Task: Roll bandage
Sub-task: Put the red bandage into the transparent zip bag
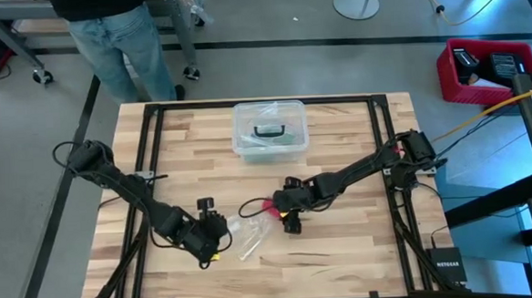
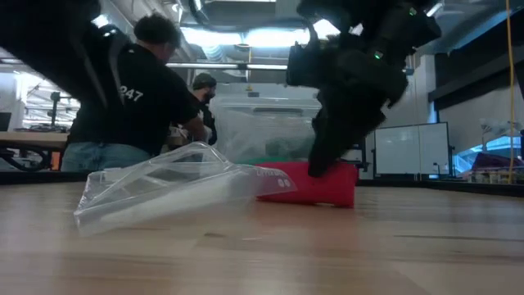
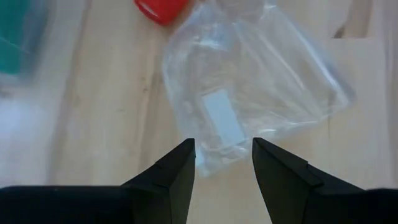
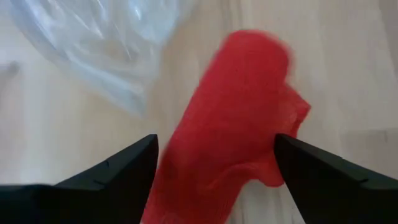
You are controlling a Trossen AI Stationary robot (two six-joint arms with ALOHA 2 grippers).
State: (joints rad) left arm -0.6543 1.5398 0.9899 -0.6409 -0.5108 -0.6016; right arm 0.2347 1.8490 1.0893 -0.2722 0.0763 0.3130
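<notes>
Bandage [image 4: 233, 118] lies bunched, loosely rolled at best, mid-table beside the clear bag [image 3: 249, 87]. Right gripper [image 4: 214, 165] straddles it, jaws wide, gripping nothing. Left gripper [image 3: 224, 155] waits open by the bag; tidy rolling looks undone.

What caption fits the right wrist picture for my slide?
The right gripper, fingers wide open, straddles the red bandage beside the clear plastic bag.

Two dark arms reach inward over the worktop. The left pincer [image 1: 218, 247] hovers near the front edge, left of centre, its two fingers [image 3: 168, 180] parted. The right pincer [image 1: 285, 214] hangs near the worktop's middle, pointing down, its fingers [image 4: 118, 171] spread wide apart.
</notes>
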